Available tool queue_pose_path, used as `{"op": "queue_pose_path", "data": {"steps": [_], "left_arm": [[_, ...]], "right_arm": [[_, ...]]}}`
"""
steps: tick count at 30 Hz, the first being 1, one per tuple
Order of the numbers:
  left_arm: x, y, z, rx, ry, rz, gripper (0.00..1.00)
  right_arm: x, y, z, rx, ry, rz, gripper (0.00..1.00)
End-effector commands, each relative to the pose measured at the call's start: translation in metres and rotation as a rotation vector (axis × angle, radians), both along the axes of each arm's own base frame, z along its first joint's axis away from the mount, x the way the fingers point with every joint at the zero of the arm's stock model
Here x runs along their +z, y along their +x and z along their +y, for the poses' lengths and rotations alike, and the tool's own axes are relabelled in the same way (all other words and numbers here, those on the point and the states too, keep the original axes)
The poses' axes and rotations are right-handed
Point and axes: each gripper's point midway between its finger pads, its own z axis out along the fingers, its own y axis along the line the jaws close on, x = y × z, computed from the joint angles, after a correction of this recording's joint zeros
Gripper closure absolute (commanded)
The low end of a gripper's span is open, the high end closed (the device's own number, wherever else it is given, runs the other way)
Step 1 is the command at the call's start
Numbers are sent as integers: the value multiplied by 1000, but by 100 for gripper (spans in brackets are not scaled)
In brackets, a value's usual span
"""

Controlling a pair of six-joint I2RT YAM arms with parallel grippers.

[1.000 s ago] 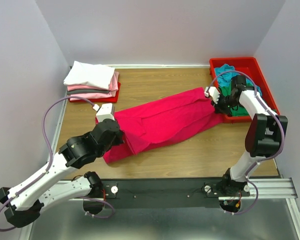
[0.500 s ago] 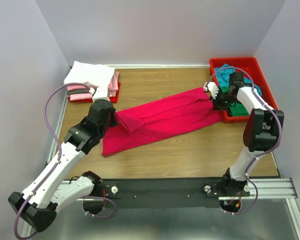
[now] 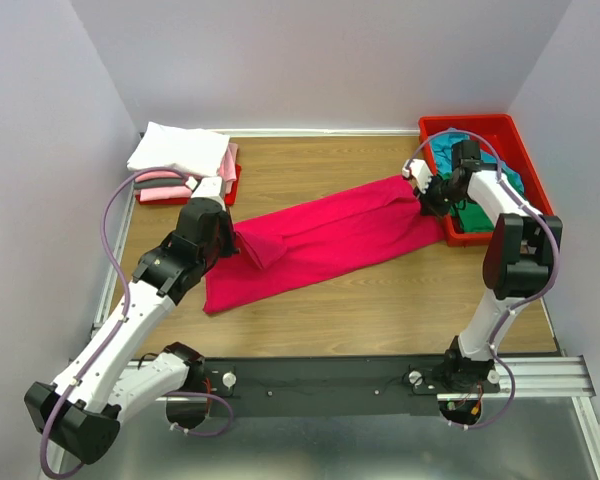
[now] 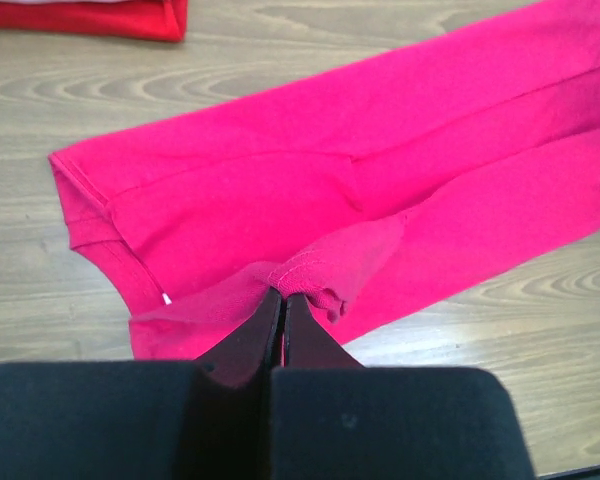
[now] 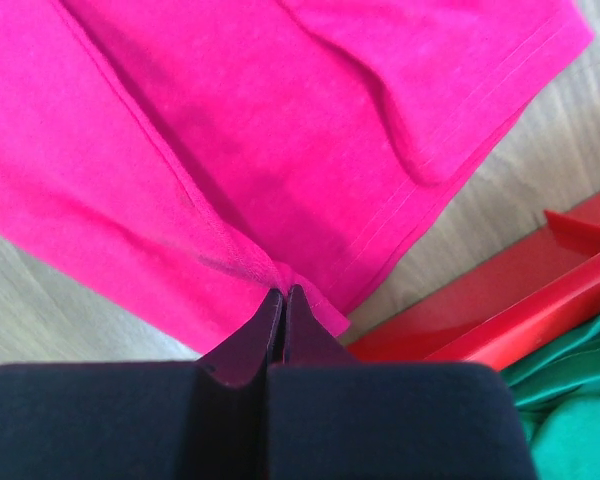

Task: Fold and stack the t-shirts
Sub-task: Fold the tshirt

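Pressed together on cloth, both pincers hold the same garment. From above, your left gripper (image 3: 232, 242) pinches a raised fold of the crimson-pink t-shirt (image 3: 330, 235) near its left end. Your right gripper (image 3: 423, 197) pinches the opposite end, just beside the red tray (image 3: 500, 125). The shirt lies as a long band slanting across the table (image 3: 380, 310). Gripping it at both ends looks meant to let you carry one long edge over in a lengthwise fold. The folded stack (image 3: 180, 150) sits at the far left, close to your left gripper, where this shirt should finish.

Your left wrist view shows the jaws shut on a stitched hem, bunched into a small ridge. The cloth around it rests flat on the wood.

Your right wrist view shows the jaws shut on the hem at a corner of the shirt. The tray wall is close to the right, and a green t-shirt (image 5: 570, 410) lies inside it, so mind that rim as you lift.
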Motion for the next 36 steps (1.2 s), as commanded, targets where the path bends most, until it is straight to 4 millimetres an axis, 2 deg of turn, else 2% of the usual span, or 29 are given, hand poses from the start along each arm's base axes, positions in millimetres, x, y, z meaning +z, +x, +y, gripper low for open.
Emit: {"op": "queue_pose_path", "data": {"steps": [1, 3, 8, 15, 18, 19, 24, 28, 30, 31, 32, 36], "left_arm": [[-10, 0, -2, -22, -13, 26, 100], [-15, 3, -2, -27, -12, 41, 100], [-8, 18, 1, -18, -11, 18, 100], [-7, 25, -1, -35, -10, 20, 100], [-9, 25, -1, -36, -11, 22, 100], [-10, 26, 0, -37, -10, 25, 100], [-9, 31, 1, -35, -5, 17, 100], [-12, 41, -1, -43, 13, 20, 100], [-11, 46, 0, -41, 18, 16, 100], [-14, 49, -1, -43, 24, 26, 100], [-14, 52, 0, -42, 32, 22, 100], [-23, 63, 4, -28, 56, 40, 100]], "right_arm": [[3, 17, 2, -23, 0, -26, 100], [3, 19, 2, -33, -5, -26, 100], [-2, 22, -2, -54, -25, -15, 100], [-9, 20, -2, -60, -33, 4, 96], [-10, 23, 0, -70, -35, 3, 84], [-8, 25, 2, -83, -32, -3, 76], [15, 47, 0, -185, -25, -80, 49], [44, 54, 6, -289, 52, -116, 47], [53, 49, 14, -303, 112, -103, 46], [49, 39, 21, -302, 145, -73, 45], [61, 29, 35, -275, 226, -65, 45], [60, -12, 66, -226, 394, 35, 44]]}}
